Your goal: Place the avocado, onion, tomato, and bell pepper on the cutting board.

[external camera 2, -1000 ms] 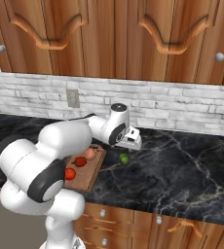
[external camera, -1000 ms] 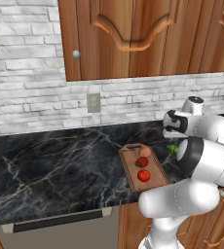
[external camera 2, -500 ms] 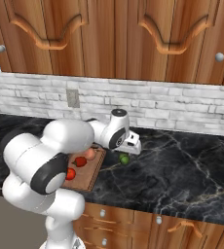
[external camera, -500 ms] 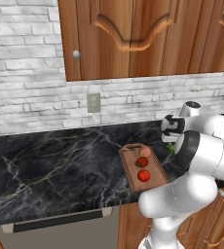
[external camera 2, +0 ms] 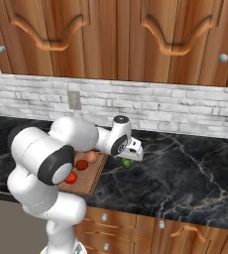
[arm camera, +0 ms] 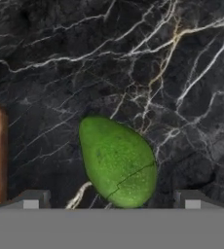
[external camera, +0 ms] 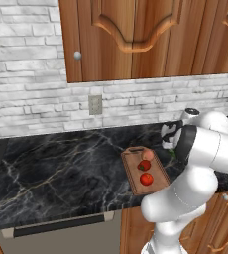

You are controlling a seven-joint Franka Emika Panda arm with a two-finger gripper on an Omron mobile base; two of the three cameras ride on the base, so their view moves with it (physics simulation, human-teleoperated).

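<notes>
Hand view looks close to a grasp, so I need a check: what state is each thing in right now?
avocado: on the counter, off the board, between the open gripper's tips.
gripper: open, empty.
onion: on the cutting board.
two red items: on the board.

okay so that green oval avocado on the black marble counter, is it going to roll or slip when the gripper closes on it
The green oval avocado lies on its side on the black marble counter, so a nudge could probably roll it. Its tapered shape may let it squirt from the open gripper unless the fingertips close across the wide middle.
</notes>
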